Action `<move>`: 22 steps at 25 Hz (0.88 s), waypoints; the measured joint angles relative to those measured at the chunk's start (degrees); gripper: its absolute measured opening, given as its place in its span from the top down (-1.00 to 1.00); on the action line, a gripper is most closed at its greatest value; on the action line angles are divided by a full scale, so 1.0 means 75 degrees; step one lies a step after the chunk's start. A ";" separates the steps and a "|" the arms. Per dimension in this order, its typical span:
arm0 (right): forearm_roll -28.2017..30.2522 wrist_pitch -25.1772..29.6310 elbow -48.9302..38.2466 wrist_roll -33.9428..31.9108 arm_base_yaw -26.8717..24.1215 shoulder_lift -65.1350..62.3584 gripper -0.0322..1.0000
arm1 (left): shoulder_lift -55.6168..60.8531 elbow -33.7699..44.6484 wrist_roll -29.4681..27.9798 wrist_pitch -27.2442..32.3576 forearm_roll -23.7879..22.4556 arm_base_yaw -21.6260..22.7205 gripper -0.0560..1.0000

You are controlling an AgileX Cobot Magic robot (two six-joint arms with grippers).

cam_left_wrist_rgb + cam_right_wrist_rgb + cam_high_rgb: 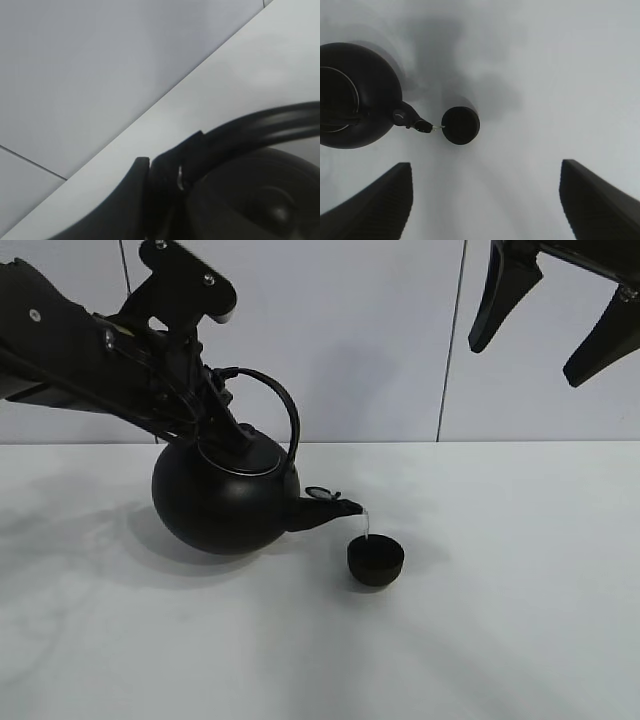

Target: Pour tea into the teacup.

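Right now my left fingers [215,415] clamp the kettle [225,500] handle, spout tipped right over the teacup [375,561] on the worktop [500,620]; my right fingers [555,315] hang apart, high above.

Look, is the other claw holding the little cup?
No, the right claw hangs open high above the table, far from the teacup.

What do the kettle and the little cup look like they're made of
Kettle: probably cast iron or dark coated metal. The round body is matte black with only a dull sheen, and the thin arched handle looks like bent metal.

Teacup: matte black too, with no gloss or highlights. It could be ceramic or cast iron; the views don't settle which.

Table: smooth white, faintly reflective, likely laminate.
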State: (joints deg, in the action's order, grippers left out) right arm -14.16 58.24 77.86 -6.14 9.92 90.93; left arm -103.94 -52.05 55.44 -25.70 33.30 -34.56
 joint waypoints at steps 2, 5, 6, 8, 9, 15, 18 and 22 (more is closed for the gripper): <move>0.0000 0.0000 0.0000 0.0000 0.0000 0.0000 -0.14 | 0.0000 0.0000 0.0007 0.0000 0.0000 0.0000 0.70; 0.0000 0.0006 0.0000 0.0000 0.0000 0.0000 -0.14 | 0.0000 0.0000 0.0007 0.0009 0.0000 0.0000 0.70; 0.0000 0.0006 0.0000 0.0000 0.0000 0.0000 -0.14 | 0.0000 0.0000 0.0007 0.0017 0.0000 0.0000 0.70; 0.0000 0.0006 0.0000 0.0000 0.0000 0.0000 -0.14 | 0.0000 0.0000 0.0007 0.0049 -0.0003 0.0000 0.70; 0.0000 0.0006 0.0000 0.0000 0.0000 0.0000 -0.14 | 0.0000 0.0000 0.0007 0.0064 -0.0003 0.0000 0.70; 0.0000 0.0006 0.0000 0.0000 0.0000 0.0000 -0.14 | 0.0000 0.0000 0.0007 0.0106 -0.0009 0.0000 0.70; 0.0000 0.0006 0.0000 0.0000 0.0000 0.0000 -0.14 | 0.0000 0.0000 0.0016 0.0114 -0.0009 0.0000 0.70; 0.0000 0.0006 0.0000 0.0000 0.0000 0.0000 -0.14 | 0.0000 0.0000 -0.0013 0.0119 -0.0009 0.0000 0.70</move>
State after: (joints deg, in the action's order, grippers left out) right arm -14.16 58.29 77.86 -6.14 9.92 90.93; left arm -103.94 -52.05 55.34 -24.80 33.23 -34.56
